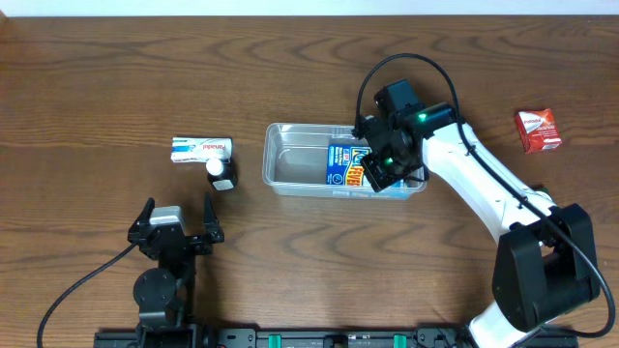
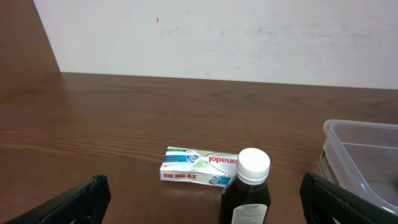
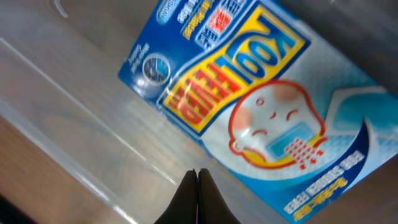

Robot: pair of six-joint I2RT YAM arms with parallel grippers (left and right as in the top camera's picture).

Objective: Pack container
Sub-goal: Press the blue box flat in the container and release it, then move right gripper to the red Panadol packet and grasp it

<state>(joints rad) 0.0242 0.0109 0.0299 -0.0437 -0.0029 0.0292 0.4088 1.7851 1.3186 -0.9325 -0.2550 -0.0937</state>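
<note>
The clear plastic container (image 1: pixel 290 159) sits mid-table, its corner showing in the left wrist view (image 2: pixel 364 155). A blue Kool Fever packet (image 1: pixel 345 164) lies inside it, large in the right wrist view (image 3: pixel 249 106). My right gripper (image 1: pixel 379 172) hovers over the container's right part, fingers (image 3: pixel 198 186) shut together with nothing between them, above the packet. A white and green medicine box (image 1: pixel 202 149) and a dark bottle with a white cap (image 1: pixel 222 173) stand left of the container, also in the left wrist view (image 2: pixel 199 167) (image 2: pixel 246 193). My left gripper (image 1: pixel 176 232) is open and empty, near the front edge.
A small red box (image 1: pixel 538 130) lies at the far right of the wooden table. The right arm's white links reach from the front right corner across to the container. A pale wall borders the table's far edge.
</note>
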